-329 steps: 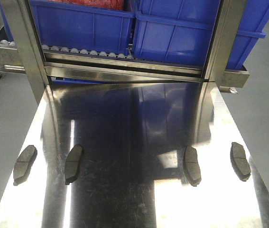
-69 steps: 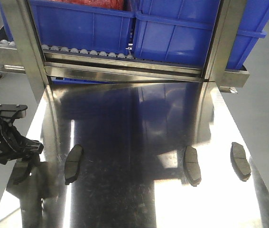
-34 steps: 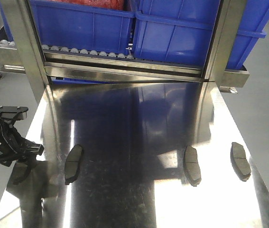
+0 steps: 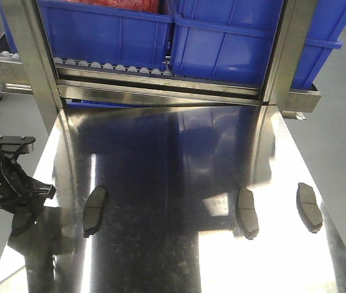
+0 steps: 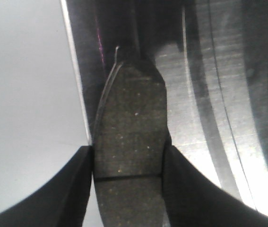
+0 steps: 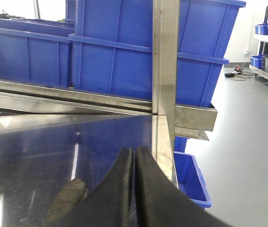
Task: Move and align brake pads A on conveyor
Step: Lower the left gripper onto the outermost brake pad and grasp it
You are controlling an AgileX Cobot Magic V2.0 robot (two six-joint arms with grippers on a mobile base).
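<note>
L jaws are closed on the far-left pad. Wrist cam shows both fingers pressed to its long edges, groove sitting btwn them. Can't tell if it's off the steel surface. R jaws are shut w/ nothing btwn them, hanging over the right side, one pad just below-left of them.

Second pad, third pad and fourth pad lie untouched in the same row. My read: 0 of 4 moved, first pick only under way. Carry, place and align are all left. Roller track under the blue bins, likely the conveyor, is in view.

Front cam gives the whole row, but my arm hides the grip. L wrist cam gives the grip, nothing else. Front cam and R wrist cam show the floor beside the blue bins at the far end.
</note>
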